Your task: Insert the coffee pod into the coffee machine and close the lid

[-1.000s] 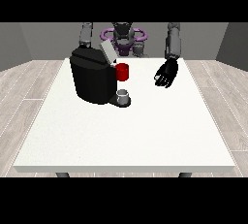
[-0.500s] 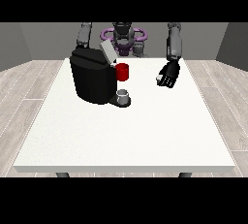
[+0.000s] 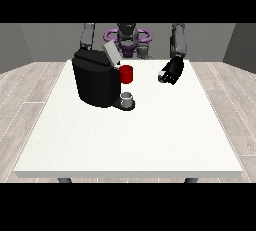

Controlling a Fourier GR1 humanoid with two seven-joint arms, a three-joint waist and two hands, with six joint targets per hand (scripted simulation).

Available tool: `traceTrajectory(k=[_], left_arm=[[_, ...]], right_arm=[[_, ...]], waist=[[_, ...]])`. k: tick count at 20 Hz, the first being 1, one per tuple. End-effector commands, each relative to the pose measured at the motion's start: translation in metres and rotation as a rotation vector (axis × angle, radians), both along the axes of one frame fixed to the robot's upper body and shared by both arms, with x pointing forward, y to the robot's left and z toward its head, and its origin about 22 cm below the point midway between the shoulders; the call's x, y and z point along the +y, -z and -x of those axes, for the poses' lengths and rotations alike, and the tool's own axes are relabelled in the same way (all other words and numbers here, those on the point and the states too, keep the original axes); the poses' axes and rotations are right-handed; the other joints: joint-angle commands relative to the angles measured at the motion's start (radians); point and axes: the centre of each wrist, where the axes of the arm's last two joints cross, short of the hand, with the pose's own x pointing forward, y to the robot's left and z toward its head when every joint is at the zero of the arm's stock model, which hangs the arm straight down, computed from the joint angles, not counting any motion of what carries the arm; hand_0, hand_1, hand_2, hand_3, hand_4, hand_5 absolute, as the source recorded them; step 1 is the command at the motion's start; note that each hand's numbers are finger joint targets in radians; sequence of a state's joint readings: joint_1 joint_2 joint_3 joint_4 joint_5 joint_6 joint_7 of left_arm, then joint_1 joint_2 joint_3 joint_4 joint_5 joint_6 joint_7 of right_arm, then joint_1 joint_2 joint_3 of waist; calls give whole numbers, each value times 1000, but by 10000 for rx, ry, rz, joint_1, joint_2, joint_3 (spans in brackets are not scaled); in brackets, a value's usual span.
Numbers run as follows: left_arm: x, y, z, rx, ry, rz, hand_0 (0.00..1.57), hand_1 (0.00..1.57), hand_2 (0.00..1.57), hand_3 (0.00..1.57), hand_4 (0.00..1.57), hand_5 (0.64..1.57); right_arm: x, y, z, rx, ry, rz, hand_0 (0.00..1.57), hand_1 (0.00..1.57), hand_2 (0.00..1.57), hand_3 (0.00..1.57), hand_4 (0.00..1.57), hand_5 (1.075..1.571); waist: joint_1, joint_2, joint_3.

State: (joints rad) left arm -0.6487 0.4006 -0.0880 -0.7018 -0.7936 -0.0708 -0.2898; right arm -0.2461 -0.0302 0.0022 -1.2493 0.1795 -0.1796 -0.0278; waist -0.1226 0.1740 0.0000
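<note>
The black coffee machine stands at the table's back left, its grey lid tilted up and open. A red part shows at the machine's front. Below it a small grey cup sits on the machine's base. The hand at the view's right hangs a little above the table, right of the machine and apart from it. Its fingers are curled round a small pale coffee pod. At the view's left only an arm shows; its hand is hidden behind the machine.
The white table spreads wide toward the camera in front of the machine. The robot's torso stands behind the table's far edge. Wooden floor surrounds the table.
The hand at the view's right has risen slightly and drawn a little toward the machine with the pod in it. The machine and its lid have not moved.
</note>
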Motion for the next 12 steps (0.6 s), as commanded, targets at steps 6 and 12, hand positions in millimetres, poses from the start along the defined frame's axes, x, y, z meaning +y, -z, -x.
traceTrajectory(k=[6, 12], left_arm=[[-59, -32, -22, 918, 986, 704, 1375, 1375, 1381, 1327, 490, 1571], [-54, -94, -43, 674, 1308, 592, 1424, 1424, 1404, 1341, 557, 1571]], right_arm=[[-11, 26, -3, 988, 716, 158, 0, 0, 0, 0, 0, 1571], [-18, 33, 2, 950, 276, 457, 0, 0, 0, 0, 0, 1571]], waist=[[483, -991, 5], [124, -1100, 5]])
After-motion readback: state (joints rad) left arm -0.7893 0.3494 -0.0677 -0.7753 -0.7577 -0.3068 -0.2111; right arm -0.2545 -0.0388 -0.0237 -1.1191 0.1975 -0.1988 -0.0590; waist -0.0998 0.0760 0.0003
